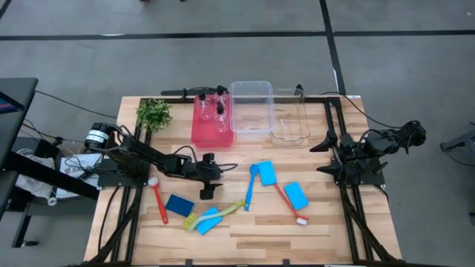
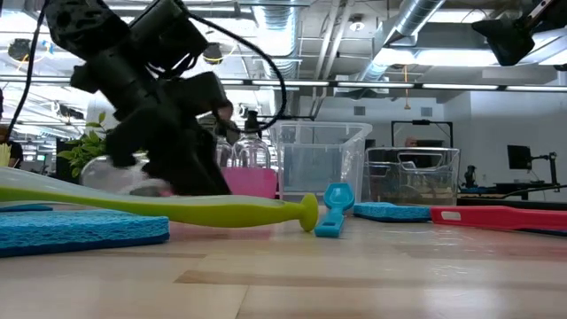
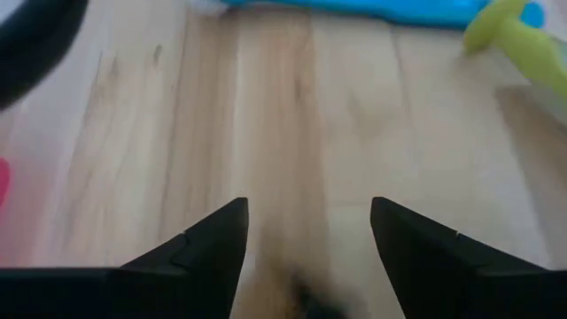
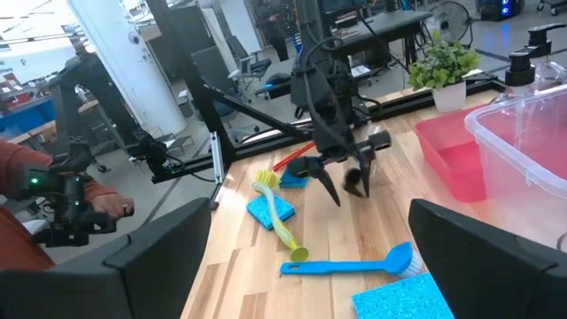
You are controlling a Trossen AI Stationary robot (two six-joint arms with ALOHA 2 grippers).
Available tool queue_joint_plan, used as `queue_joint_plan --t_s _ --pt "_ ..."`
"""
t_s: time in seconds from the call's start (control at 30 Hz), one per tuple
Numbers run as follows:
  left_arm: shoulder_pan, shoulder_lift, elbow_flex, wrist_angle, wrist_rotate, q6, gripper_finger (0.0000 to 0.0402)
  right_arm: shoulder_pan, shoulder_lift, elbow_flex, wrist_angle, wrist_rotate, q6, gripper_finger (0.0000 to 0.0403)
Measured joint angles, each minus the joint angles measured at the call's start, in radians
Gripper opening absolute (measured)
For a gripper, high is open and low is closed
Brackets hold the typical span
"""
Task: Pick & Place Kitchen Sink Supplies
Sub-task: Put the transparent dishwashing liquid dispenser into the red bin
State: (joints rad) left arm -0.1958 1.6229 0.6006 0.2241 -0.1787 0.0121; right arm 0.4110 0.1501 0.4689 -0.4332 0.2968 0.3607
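Observation:
My left gripper (image 1: pixel 206 193) hangs open just above bare wood near the table's middle, with nothing between its fingers (image 3: pixel 308 226). Past its tips lie the blue brush (image 3: pixel 354 9) and the free end of the yellow-green brush's handle (image 3: pixel 505 27). In the high view, the yellow-green brush (image 1: pixel 217 213) lies across a light blue sponge (image 1: pixel 208 221). A darker blue sponge (image 1: pixel 179 205) and a red brush (image 1: pixel 159 200) lie to the gripper's left. Clear bottles with black caps (image 1: pixel 212 107) stand in the red tray (image 1: pixel 200 133). My right gripper (image 4: pixel 310 266) waits open at the table's right edge.
Two clear bins (image 1: pixel 251 110) (image 1: pixel 291 117) stand right of the red tray at the far edge, and a leafy plant (image 1: pixel 154 113) stands to its left. Two more blue sponges (image 1: pixel 266 173) (image 1: pixel 295 195), the blue brush (image 1: pixel 250 187) and a second red brush (image 1: pixel 289 202) lie right of centre.

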Motion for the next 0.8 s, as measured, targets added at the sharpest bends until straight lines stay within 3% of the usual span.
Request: queue_joint_plan --t_s 0.43,0.8 --pt "-0.077 -0.004 0.003 -0.056 -0.005 -0.112 0.0215 0.000 0.000 0.000 -0.005 0.000 0.000 0.0377" --pt "-0.230 -0.019 0.006 -0.065 -0.019 -0.232 0.0205 0.000 0.000 0.000 -0.036 -0.007 0.000 0.0377"
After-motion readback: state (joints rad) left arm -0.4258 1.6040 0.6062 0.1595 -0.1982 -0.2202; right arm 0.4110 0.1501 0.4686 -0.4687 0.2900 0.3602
